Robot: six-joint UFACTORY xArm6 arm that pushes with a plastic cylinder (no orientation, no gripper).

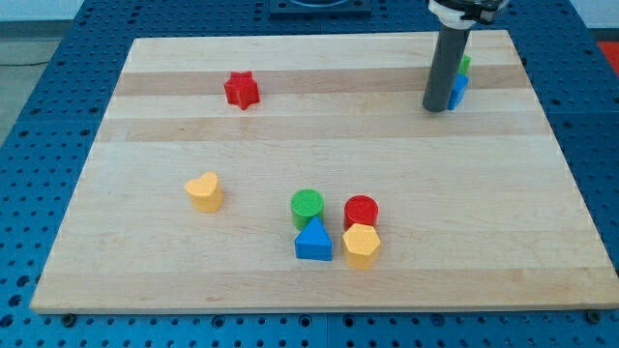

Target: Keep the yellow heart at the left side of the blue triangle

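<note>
We see the yellow heart [204, 191] in the lower left of the frame, well apart from the blue triangle [313, 241], which sits at lower centre touching the green cylinder [308, 207] above it and beside the yellow hexagon [361, 246] and red cylinder [361, 211]. My tip [436, 107] stands at upper right, just beside a blue block [457, 92] and green block [465, 65]; we carry no gripper, only a rod. A red star [241, 90] lies upper left on the wooden board [145, 135]

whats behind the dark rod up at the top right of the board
Slivers of a blue block and a green block show at the rod's right edge. The rod covers most of both, hiding their shapes. My tip rests on the board.
</note>
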